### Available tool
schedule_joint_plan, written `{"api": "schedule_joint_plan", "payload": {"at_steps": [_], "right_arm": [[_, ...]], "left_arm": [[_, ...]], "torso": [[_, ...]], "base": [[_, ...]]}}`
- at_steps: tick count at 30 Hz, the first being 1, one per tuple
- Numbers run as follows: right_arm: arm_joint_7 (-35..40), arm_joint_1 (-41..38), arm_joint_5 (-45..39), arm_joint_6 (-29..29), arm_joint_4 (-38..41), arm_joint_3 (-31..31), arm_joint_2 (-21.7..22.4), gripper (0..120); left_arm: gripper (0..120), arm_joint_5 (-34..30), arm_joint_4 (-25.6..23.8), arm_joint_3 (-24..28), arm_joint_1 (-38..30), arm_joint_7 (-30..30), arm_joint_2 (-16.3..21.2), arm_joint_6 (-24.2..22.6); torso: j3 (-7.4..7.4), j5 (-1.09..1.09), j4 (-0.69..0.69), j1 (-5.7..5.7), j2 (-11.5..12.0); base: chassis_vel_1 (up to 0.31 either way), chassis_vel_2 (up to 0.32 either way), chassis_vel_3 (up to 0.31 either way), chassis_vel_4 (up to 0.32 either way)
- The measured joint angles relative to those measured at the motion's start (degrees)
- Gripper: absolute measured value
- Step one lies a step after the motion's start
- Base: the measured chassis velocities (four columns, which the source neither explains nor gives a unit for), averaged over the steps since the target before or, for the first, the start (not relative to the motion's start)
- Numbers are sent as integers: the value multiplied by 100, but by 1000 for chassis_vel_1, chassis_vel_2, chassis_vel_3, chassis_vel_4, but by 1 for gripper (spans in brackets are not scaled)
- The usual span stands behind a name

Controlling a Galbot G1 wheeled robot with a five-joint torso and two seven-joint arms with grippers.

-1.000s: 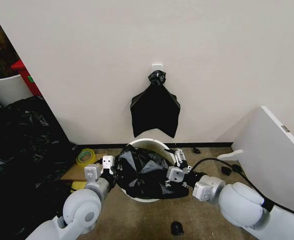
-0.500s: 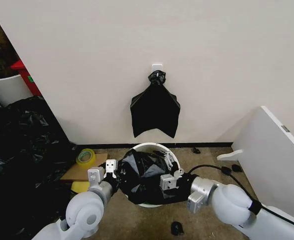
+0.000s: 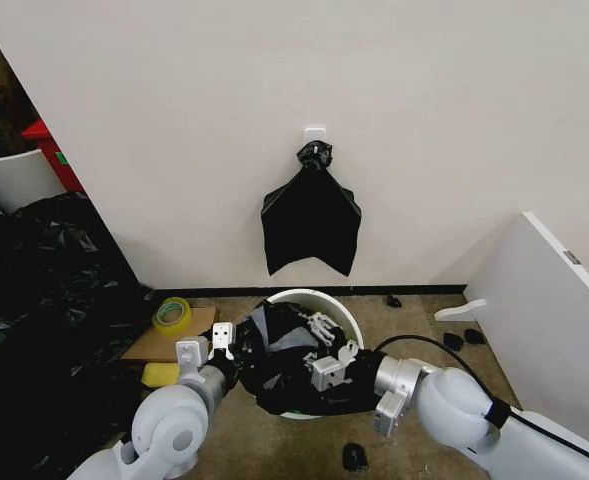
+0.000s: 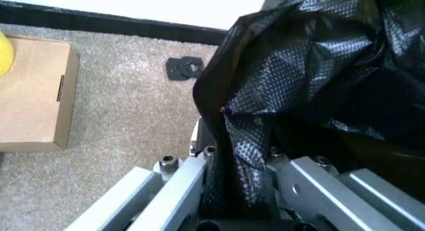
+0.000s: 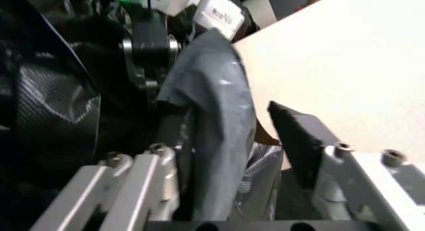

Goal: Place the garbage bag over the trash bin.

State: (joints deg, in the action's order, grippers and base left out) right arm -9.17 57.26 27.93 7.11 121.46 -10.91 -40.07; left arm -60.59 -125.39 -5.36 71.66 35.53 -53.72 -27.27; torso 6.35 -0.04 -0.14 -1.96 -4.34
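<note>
- The trash bin (image 3: 346, 312), a round white bucket, stands on the carpet at the foot of the wall; only its far rim is bare.
- The garbage bag (image 3: 284, 360) lies crumpled across the bin's mouth and down its near side, covering most of the opening.
- The left gripper (image 3: 217, 352) sits at the bin's left edge, its fingers clamped on a fold of the bag (image 4: 239, 156), which runs up between them in the left wrist view.
- The right gripper (image 3: 326, 372) is over the bin's near-right part, pressed into the bag. In the right wrist view a grey-sheened strip of the bag (image 5: 216, 141) passes between the fingers, which are still closing.
- A black bag bundle (image 3: 311, 218) hangs from a wall hook straight above the bin, apart from it.
- Left of the bin: a flat cardboard box (image 3: 164, 340) with a roll of yellow tape (image 3: 172, 313) at its far edge, then a heap of black sheeting (image 3: 44, 300).
- Right of the bin: a white panel (image 3: 554, 300) leaning on the floor.
</note>
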Motion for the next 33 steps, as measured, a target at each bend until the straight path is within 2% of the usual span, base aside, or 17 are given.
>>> {"api": "schedule_joint_plan", "payload": {"at_steps": [2,6,9,12,14,15,16,17,20,21,24,25,28,33], "right_arm": [[-6,37,-51,65,-8,33,11,32],[2,57,-124,69,-19,61,12,22],[62,71,-495,32,-26,95,21,7],[119,73,-934,-22,-23,125,19,0],[145,73,-1177,-53,-10,146,14,0],[191,72,-1679,-139,44,188,10,0],[191,72,-1679,-139,44,188,10,0],[248,72,-2082,-250,102,217,19,0],[480,70,-2975,-585,249,288,45,0],[480,70,-2975,-585,249,288,45,0],[909,9,-4468,-1277,447,362,45,0],[909,9,-4468,-1277,447,362,45,0],[1154,-55,-5518,-1688,543,479,39,0],[1265,-93,-6019,-1933,625,542,66,0]], "left_arm": [[1,4,3,-1,7,-6,0,-2],[1,33,3,-6,29,-30,5,-1],[1,149,2,-41,50,-138,38,40],[1,208,6,-76,41,-219,73,65],[1,266,7,-85,43,-279,101,82],[1,530,9,-86,83,-462,156,144],[1,530,9,-86,83,-462,156,144],[1,910,14,-86,155,-713,211,242],[1,1526,-3,-97,310,-1108,294,429],[1,1526,-3,-97,310,-1108,294,429],[1,2461,-59,-115,534,-1508,396,724],[1,2461,-59,-115,534,-1508,396,724],[1,3256,-66,-130,689,-1766,448,1000],[1,3777,-43,-157,778,-1915,487,1222]], "torso": [[0,0,0,0,0],[0,0,0,0,0],[0,0,0,0,0],[0,0,0,0,0],[0,0,0,0,0],[0,0,0,0,0],[0,0,0,0,0],[0,0,0,0,0],[0,-1,0,0,0],[0,-1,0,0,0],[0,1,0,0,0],[0,1,0,0,0],[0,0,0,0,0],[0,1,0,0,0]], "base": [[0,0,0,0],[0,0,0,0],[0,0,0,0],[0,0,0,0],[0,0,0,0],[0,0,0,0],[0,0,0,0],[0,0,0,0],[0,0,0,0],[0,0,0,0],[0,0,0,0],[0,0,0,0],[0,0,0,0],[0,0,0,0]]}}
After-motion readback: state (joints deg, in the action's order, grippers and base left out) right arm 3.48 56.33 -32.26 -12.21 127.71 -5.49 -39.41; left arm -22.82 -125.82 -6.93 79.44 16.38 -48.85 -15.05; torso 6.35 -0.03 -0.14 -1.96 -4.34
